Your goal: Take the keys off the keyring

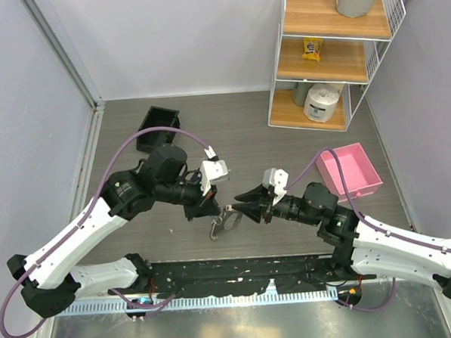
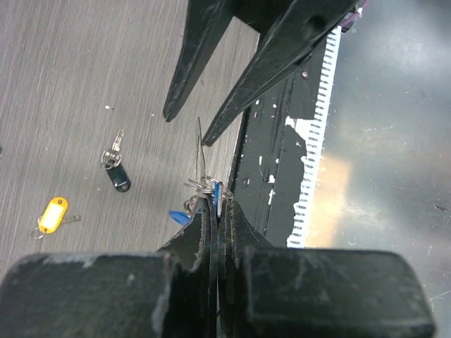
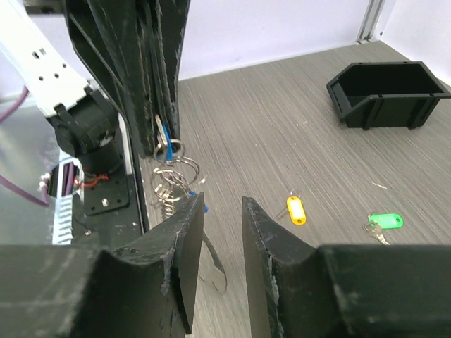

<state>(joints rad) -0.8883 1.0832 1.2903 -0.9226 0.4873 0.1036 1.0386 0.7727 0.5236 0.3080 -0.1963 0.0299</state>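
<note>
My left gripper [image 2: 217, 205] is shut on a blue-headed key [image 2: 217, 191]. The keyring [image 3: 174, 167], a bunch of silvery wire loops, hangs from that key well above the floor, and a thin metal strip [image 3: 215, 262] trails below it. From above, the left gripper [image 1: 209, 209] and the keyring [image 1: 222, 223] sit at mid-table. My right gripper [image 3: 218, 204] stands open and empty, right beside the loops. In the top view, the right gripper [image 1: 239, 198] points left at them. Loose keys lie on the floor: yellow [image 3: 297, 210], green [image 3: 385, 222] and black [image 2: 118, 173].
A black bin [image 1: 157, 123] sits at the back left and a pink tray [image 1: 350, 170] at the right. A wire shelf unit [image 1: 333, 50] stands at the back right. The black base plate [image 2: 275, 162] runs along the near edge.
</note>
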